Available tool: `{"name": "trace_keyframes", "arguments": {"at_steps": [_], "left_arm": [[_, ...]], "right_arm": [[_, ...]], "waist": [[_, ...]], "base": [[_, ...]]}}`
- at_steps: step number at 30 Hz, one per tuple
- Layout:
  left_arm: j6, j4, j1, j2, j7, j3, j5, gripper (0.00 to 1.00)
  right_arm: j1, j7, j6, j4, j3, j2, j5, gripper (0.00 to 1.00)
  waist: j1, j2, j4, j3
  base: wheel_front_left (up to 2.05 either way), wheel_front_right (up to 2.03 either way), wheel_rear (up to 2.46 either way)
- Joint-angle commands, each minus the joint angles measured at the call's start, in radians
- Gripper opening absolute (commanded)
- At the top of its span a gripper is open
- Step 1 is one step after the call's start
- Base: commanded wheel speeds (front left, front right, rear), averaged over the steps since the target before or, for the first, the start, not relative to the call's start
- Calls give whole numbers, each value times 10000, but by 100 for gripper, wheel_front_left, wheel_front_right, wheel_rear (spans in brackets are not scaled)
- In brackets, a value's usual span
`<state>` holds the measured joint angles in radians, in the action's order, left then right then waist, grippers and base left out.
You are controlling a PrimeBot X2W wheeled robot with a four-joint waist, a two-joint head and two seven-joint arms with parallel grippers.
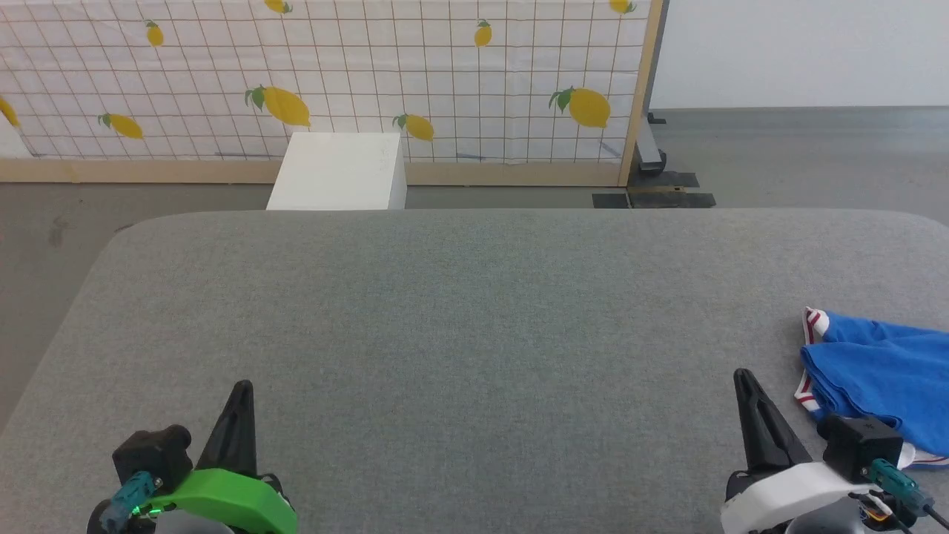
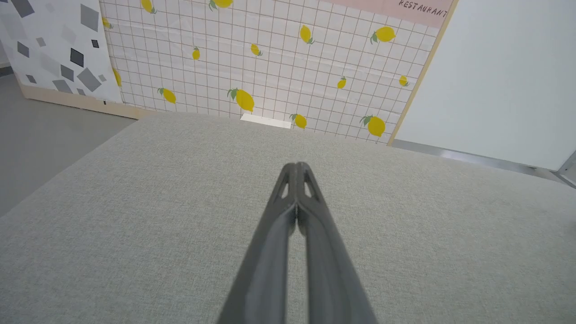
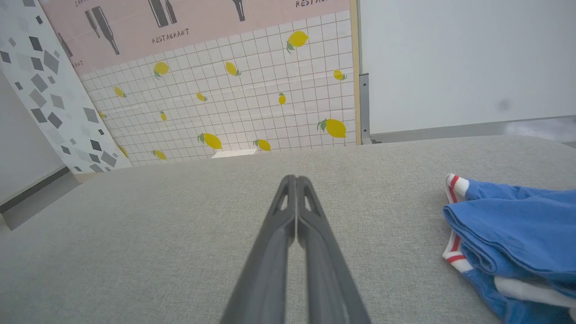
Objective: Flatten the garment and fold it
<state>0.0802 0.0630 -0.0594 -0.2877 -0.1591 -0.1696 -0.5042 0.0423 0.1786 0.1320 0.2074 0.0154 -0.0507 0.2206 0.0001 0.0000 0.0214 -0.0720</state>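
**Both Grippers Closed and Empty, Jersey Bunched at the Right Edge**

Head view: the left gripper (image 1: 242,387) sat at the lower left and the right gripper (image 1: 741,375) at the lower right. Each had its dark tips pressed together and held nothing above the gray padded table (image 1: 474,311). The garment (image 1: 882,371) — bright blue with red-and-white striped trim — lay crumpled at the right edge of the frame, near the right gripper. A white box (image 1: 337,172) stood beyond the table's far edge, before a lemon-print screen (image 1: 445,81).

Left wrist view: the fingers (image 2: 270,252) met at their tips in mid-frame over bare gray fabric.

Right wrist view: the fingers (image 3: 270,256) were likewise closed and empty. The garment lay bunched from the middle right to the lower right — apart from them, with a white part showing at the lower right.
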Motion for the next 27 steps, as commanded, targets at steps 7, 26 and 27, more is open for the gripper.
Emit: {"name": "trace_keyframes", "arguments": {"at_steps": [7, 26, 27], "left_arm": [[-106, -70, 159, 220, 135, 196, 590, 0], [-251, -187, 249, 668, 438, 508, 1516, 0], [-259, -194, 255, 694, 456, 526, 1570, 0]], "right_arm": [[-120, -161, -4, -228, -25, 1, -255, 0], [-183, -499, -6, -612, -52, 2, -661, 0], [-186, -519, -6, -635, -53, 2, -685, 0]], "waist": [[-1, 0, -17, 56], [-1, 0, -58, 194], [-1, 0, -60, 202]], "base": [[0, 0, 0], [0, 0, 0], [0, 0, 0]]}}
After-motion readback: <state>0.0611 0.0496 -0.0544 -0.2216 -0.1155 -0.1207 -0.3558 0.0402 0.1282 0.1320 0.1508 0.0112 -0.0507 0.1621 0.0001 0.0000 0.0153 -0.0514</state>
